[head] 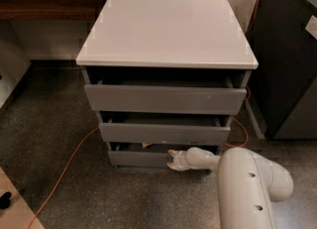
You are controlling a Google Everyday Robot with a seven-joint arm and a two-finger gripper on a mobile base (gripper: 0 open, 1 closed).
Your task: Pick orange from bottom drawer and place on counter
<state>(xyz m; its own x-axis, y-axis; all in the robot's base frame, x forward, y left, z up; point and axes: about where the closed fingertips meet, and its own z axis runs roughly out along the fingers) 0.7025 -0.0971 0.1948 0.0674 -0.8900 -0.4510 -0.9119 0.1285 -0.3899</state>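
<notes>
1. The robot's pale arm point(247, 188) fills the lower right, its thick rounded link nearest the camera and a slimmer link reaching left towards the cabinet.
2. The gripper point(172, 159) is low down, at the front of the bottom drawer point(138, 159). Its two pale fingers point(171, 152) are slightly apart with nothing between them, the tips against the drawer front.
3. The bottom drawer is the lowest and narrowest of three dark grey fronts. It stands a little way out, leaving a dark gap along its top. The orange is not in sight, as the drawer's inside lies in shadow; only a small pale scrap point(147, 144) shows in the gap.
4. Above it, the middle drawer point(163, 133) and top drawer point(163, 99) also stand partly open.
5. The counter point(168, 29) is a flat, light grey square panel overhanging the cabinet.
6. The floor point(54, 134) is speckled grey, and an orange cable point(64, 173) trails across it.
7. A black cabinet point(290, 59) stands on the right, and a dark wooden shelf point(44, 5) runs behind on the left.
</notes>
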